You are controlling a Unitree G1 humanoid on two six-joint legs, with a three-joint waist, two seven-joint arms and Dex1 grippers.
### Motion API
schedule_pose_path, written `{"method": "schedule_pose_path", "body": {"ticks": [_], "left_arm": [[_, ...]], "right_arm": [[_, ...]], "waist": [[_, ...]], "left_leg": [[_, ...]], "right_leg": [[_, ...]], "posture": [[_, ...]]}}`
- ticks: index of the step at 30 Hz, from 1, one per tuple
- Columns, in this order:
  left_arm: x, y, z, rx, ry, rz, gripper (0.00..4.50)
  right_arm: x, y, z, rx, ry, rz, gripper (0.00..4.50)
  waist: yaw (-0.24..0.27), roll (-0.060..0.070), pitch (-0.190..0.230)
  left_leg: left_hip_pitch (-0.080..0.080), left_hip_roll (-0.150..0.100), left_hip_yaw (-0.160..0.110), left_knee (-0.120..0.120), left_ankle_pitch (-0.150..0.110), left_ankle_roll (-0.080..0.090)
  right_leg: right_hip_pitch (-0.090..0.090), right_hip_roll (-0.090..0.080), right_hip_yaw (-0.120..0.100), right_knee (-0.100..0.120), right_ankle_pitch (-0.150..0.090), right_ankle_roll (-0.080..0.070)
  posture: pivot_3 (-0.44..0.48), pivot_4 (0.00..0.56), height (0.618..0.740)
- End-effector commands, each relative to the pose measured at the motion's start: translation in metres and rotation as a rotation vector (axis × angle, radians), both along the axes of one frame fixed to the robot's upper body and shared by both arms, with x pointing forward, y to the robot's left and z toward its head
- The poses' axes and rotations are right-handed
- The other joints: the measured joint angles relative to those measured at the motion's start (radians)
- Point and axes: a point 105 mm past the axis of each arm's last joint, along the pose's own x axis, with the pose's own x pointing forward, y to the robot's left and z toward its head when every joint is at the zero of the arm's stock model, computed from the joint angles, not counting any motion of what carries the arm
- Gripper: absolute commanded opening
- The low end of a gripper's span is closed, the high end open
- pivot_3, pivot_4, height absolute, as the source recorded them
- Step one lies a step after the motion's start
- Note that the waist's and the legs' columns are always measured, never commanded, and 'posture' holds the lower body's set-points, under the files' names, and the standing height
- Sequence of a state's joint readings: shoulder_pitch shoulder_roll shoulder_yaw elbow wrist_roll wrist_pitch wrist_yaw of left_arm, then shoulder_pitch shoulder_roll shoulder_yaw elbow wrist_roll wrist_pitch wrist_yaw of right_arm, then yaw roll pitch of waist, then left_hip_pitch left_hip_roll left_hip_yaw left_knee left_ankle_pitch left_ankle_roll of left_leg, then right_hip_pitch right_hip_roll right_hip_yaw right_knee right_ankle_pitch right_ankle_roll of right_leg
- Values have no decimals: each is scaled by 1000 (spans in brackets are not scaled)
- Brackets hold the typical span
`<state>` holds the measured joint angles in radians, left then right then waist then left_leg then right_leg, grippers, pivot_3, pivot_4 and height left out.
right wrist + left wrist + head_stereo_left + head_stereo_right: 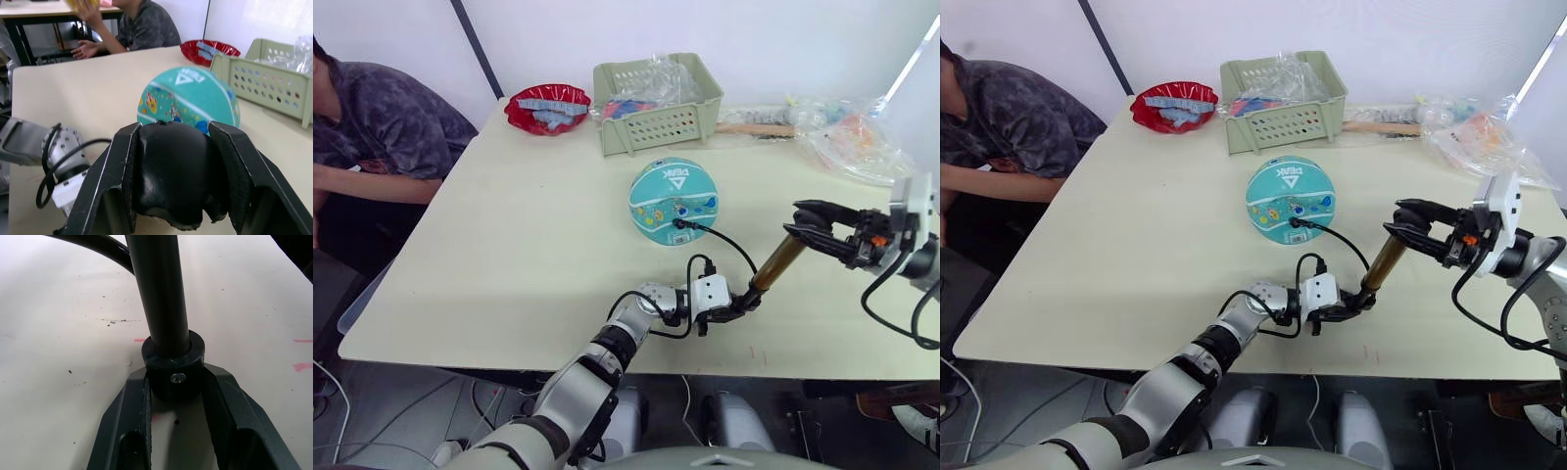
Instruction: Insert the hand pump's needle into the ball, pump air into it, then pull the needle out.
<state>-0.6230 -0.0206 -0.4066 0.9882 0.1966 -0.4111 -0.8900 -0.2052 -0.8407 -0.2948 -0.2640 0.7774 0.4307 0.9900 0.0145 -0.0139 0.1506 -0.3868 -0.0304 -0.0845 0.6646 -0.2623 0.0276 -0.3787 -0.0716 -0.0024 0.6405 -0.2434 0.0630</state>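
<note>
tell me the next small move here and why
Probably pull the T-handle away from the barrel with the right gripper. The hose tip already sits at the ball, the left gripper clamps the hand pump at its lower end cap, and the right gripper holds the handle.

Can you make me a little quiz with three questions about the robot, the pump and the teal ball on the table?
1. True or false: the thin black hose from the gold-bronze hand pump reaches the teal ball with white seam lines.
2. Which gripper grasps the pump's black T-handle? A) left B) right C) neither
3. Fill in: the left gripper clamps the pump's black ______ cap.

Key: 1 true, the hose ends at the ball's near side, though the needle itself is too small to make out. 2 B, the right gripper. 3 bottom end, close to the cream table.
</note>
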Motion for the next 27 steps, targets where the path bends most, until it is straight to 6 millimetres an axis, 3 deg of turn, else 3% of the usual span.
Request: {"method": "schedule_pose_path", "body": {"ticks": [1, 9, 15, 27], "left_arm": [[-26, 18, -44, 168, 100, -58, 1005], [-24, 19, -43, 172, 99, -56, 1005], [-24, 21, -44, 173, 101, -52, 1005], [-23, 20, -43, 171, 100, -49, 1005]], "right_arm": [[-5, -19, 59, 24, -179, -68, 1628], [-10, -22, 90, 22, -231, -52, 1628], [-13, -15, 96, 54, -217, -17, 1628], [-17, 0, 10, 156, 95, 28, 1628]], "waist": [[0, 0, 1], [0, 0, 1], [0, 0, 1], [-2, -3, -4]], "left_leg": [[0, 0, 0, 0, 0, 0], [-2, 0, 0, 0, 0, 0], [-5, 0, 0, 1, 0, 0], [-5, 0, -1, 1, 0, 0]], "right_leg": [[0, 0, 0, 0, 0, 0], [-2, 0, 0, 0, 0, 0], [-5, 0, 0, 0, 0, 0], [-5, 0, -1, 0, 0, 0]], "posture": [[0, 150, 740], [0, 150, 740], [0, 150, 740], [0, 150, 740]]}}
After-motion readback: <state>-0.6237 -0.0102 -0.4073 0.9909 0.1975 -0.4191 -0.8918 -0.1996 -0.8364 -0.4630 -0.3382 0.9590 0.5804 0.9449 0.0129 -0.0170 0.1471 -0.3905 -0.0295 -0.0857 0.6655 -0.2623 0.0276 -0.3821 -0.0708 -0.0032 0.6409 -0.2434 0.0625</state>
